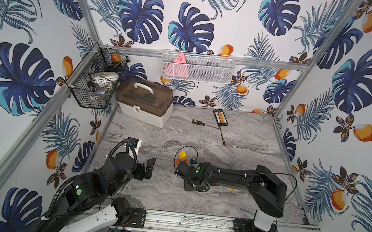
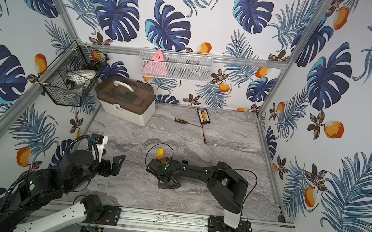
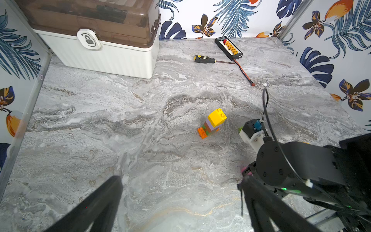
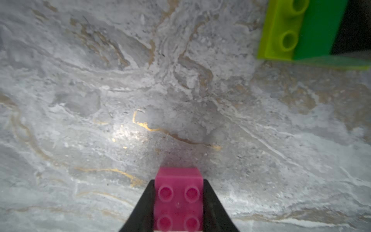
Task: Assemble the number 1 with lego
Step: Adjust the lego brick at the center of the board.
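A small lego stack (image 3: pixel 212 125) stands mid-table: a yellow brick on top, lilac and green under it, an orange base; both top views show it (image 1: pixel 182 157) (image 2: pixel 160 154). My right gripper (image 4: pixel 178 181) is shut on a pink square brick (image 4: pixel 178 200), studs facing the camera, held low over the marble just in front of the stack (image 1: pixel 194 183). A green brick (image 4: pixel 319 28) sits on top of a lime brick on the table nearby. My left gripper (image 3: pixel 180 182) hangs open and empty to the left (image 1: pixel 150 165).
A white storage box with a brown lid (image 1: pixel 144 101) stands at the back left. A screwdriver (image 1: pixel 197 122) and a black-and-orange charging board (image 1: pixel 220 117) with a trailing wire (image 1: pixel 222 136) lie at the back. A black wire basket (image 1: pixel 95 82) and a white mesh basket (image 1: pixel 196 67) hang on the walls.
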You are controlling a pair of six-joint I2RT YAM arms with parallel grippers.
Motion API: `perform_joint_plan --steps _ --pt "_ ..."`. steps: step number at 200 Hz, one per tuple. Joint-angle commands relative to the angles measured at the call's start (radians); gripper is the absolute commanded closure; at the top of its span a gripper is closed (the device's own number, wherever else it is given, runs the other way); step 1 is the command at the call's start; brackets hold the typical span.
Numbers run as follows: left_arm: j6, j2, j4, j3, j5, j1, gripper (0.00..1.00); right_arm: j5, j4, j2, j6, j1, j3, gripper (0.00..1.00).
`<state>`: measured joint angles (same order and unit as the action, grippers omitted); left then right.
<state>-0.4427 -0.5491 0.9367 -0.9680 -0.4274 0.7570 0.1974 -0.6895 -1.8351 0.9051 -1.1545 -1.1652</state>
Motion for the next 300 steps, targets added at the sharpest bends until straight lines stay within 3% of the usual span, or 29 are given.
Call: perform_joint_plan --steps 1,48,77,123,199,300 --pt "0.008 -0.001 -0.01 0.0 -0.019 -0.001 0.01 -0.023 0.005 -0.008 0.009 -0.001 0.002 0.78" --pt "0.01 -0.012 -0.009 0.0 -0.018 -0.002 0.01 -0.025 -0.029 0.026 0.002 -0.001 -0.003 0.49" --pt "0.009 -0.011 -0.009 0.0 -0.019 -0.002 0.01 -0.033 -0.067 0.04 0.0 0.002 -0.027 0.46" --pt "0.008 -0.011 -0.009 -0.001 -0.021 -0.002 0.01 -0.097 -0.14 0.044 0.041 0.026 -0.053 0.53" --pt "0.007 0.008 -0.007 0.002 -0.028 -0.002 0.01 -0.178 -0.148 -0.007 0.036 0.056 -0.106 0.54" --pt "0.009 0.006 -0.009 0.002 -0.027 -0.002 0.01 -0.148 -0.176 -0.035 0.039 0.056 -0.116 0.55"
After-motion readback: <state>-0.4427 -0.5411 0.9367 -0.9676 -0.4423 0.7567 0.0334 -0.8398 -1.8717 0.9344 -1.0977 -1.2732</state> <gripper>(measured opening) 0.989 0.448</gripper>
